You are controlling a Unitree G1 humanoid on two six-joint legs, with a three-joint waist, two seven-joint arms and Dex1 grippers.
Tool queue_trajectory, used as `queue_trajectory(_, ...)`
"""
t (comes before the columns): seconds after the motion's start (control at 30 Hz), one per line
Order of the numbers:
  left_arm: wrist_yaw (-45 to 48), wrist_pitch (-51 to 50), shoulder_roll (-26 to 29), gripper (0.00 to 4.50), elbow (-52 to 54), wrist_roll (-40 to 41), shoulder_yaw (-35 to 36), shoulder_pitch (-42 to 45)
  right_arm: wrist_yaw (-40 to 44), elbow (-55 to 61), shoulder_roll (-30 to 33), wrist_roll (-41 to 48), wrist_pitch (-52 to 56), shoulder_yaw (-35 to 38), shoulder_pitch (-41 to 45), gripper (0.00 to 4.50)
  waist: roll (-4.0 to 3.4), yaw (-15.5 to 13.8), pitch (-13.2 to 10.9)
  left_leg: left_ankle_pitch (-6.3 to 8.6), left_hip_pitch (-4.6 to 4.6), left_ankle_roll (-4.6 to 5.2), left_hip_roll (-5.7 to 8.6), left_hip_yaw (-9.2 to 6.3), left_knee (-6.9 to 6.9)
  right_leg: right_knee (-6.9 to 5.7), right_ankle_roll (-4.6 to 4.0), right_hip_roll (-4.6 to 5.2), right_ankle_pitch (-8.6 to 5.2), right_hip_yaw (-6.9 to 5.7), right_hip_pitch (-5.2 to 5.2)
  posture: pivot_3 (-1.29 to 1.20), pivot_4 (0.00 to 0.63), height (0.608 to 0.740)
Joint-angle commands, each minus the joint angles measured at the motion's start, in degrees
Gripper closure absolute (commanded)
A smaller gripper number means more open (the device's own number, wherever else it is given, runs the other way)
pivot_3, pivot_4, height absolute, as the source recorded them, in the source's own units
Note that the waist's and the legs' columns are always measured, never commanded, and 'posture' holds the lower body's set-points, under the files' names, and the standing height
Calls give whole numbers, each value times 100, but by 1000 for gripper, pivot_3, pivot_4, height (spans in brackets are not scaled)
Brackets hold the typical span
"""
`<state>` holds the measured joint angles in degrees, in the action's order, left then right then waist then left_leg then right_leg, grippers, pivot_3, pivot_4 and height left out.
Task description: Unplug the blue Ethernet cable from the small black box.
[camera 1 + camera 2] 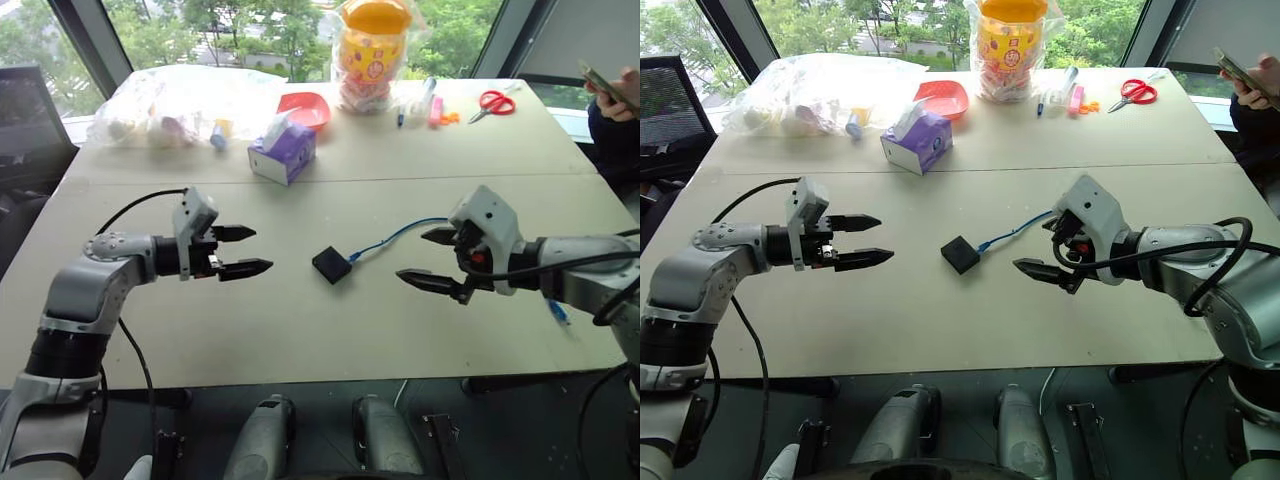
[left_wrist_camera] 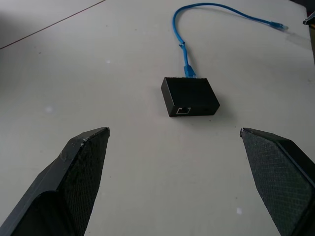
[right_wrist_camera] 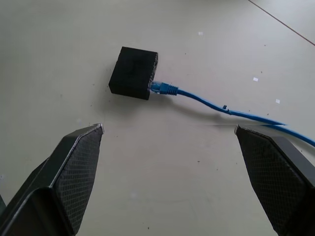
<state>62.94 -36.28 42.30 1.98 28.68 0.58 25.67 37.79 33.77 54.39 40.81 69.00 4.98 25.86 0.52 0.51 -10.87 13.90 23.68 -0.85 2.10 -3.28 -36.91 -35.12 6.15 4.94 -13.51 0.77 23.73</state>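
- Right now the small matte black square box [image 1: 331, 264] lies flat on the pale table [image 1: 300, 330], about midway between the two arms, with nothing touching it.
- Plugged into one side of it is the thin bright blue Ethernet cable [image 1: 400, 236], which curves away across the table toward the robot's right; a second port in another side of the box stands empty.
- On the box's left, the left gripper [image 1: 243, 251] hovers well apart from it, its black fingers [image 2: 81, 167] spread wide and aimed at the box.
- Opposite it, the right gripper [image 1: 430, 258] hangs near the cable's run, fingers equally wide apart, holding nothing.
- Judging by this facing pose, one gripper is set to steady the box while the other pulls the plug, since the light box would otherwise slide along with the cable.
- Farther back sits a purple tissue box [image 1: 283, 153], clear of the work.
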Motion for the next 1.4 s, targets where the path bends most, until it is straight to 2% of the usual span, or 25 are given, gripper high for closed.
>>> queue_trajectory(0.03, 41, 171, 50, 74, 12, -55, 55, -38, 167, -146, 185, -255, -333, -239, 202, 0, 0, 2, 0, 1, 7, 1, 0, 0, 1, 0, 0, 1, 0, 0, 7, 0, 150, 740)
queue_trajectory(0.13, -49, 81, -63, 74, 30, -41, 14, 133, 378, -494, 239, -420, -580, -457, 525, 0, 0, 4, 0, -1, 64, 0, 2, 2, -14, -15, 2, 0, 3, 2, 66, 0, 150, 740)
queue_trajectory(0.23, -52, 213, -143, 74, -63, -136, -59, 212, 646, -856, 355, -802, -976, -859, 752, 0, 0, -6, 0, -2, 72, 0, 4, 2, -19, -20, 7, -2, 6, 1, 74, 0, 150, 740)
queue_trajectory(0.33, -96, 265, -255, 74, -51, -155, -100, 185, 1095, -1738, 204, -1602, -1679, -1809, 1482, 0, -1, 20, 0, -2, 71, 0, 8, 7, -18, -19, 16, -8, 12, -3, 73, 0, 150, 740)
queue_trajectory(0.4, -111, 291, -285, 74, 6, -172, -106, 134, 1378, -2111, 113, -1943, -2027, -2197, 1783, 0, -1, 48, 0, -2, 70, 0, 7, 17, -19, -20, 16, -20, 12, 4, 76, 0, 150, 740)
queue_trajectory(0.7, -327, 392, -362, 74, 78, -162, 90, 103, 2596, -4162, -1042, -3569, -3733, -3758, 2979, 0, 0, 32, 0, -3, 67, -2, 3, 16, -20, -50, 33, -30, 21, 2, 85, 0, 150, 740)
queue_trajectory(1.0, -622, 421, -337, 74, 463, -158, 256, -268, 2990, -5406, -1819, -4439, -4776, -4066, 3005, 0, 2, 34, 1, -6, 63, -6, 12, 12, -24, -75, 41, -25, 25, 3, 88, 0, 150, 740)
queue_trajectory(1.1, -684, 420, -363, 0, 449, -156, 265, -218, 3081, -5594, -2099, -4460, -4752, -3920, 3065, 891, 3, 65, 2, -12, 48, -18, 8, 10, -23, -93, 39, -32, 25, 3, 86, 0, 150, 740)
queue_trajectory(1.3, -702, 462, -362, 0, 416, -159, 235, -192, 3490, -5878, -2516, -4441, -4459, -3827, 3231, 4067, 3, 73, 2, -20, 4, -32, 4, 11, -19, -109, 25, -50, 32, 7, 61, 0, 150, 740)
queue_trajectory(1.33, -695, 467, -359, 0, 399, -161, 233, -180, 3508, -5942, -2571, -4482, -4461, -3836, 3256, 4465, 2, 73, 1, -21, 3, -33, 3, 11, -19, -110, 25, -50, 33, 7, 61, 0, 150, 740)
queue_trajectory(1.4, -695, 462, -374, 0, 352, -154, 229, -129, 3379, -5999, -2601, -4686, -4653, -3874, 3287, 4465, 2, 64, 2, -22, 3, -35, 4, 11, -19, -110, 25, -50, 33, 7, 61, 0, 150, 740)
